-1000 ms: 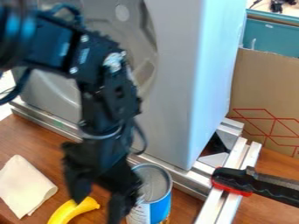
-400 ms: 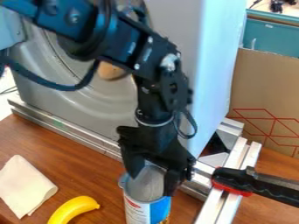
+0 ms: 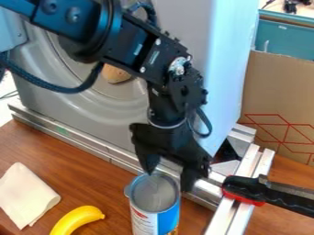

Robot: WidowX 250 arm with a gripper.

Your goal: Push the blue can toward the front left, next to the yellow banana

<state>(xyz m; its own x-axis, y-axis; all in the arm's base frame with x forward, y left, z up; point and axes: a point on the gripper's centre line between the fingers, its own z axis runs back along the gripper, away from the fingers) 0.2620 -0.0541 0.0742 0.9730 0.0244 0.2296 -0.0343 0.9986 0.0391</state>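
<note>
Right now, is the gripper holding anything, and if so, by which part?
Nothing held: the gripper is open at the far rim of the can; can't tell if it touches.

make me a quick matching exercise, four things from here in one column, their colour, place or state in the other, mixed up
Things
1. can
2. banana
3. cloth
4. gripper

Colours, places, states
A. off-white, lying at the left edge of the view
B. black, fingers open, at the can's rim
C. upright, with blue and white on its side
D. yellow, lying between the cloth and the can

Right pairs: 1-C, 2-D, 3-A, 4-B
</note>
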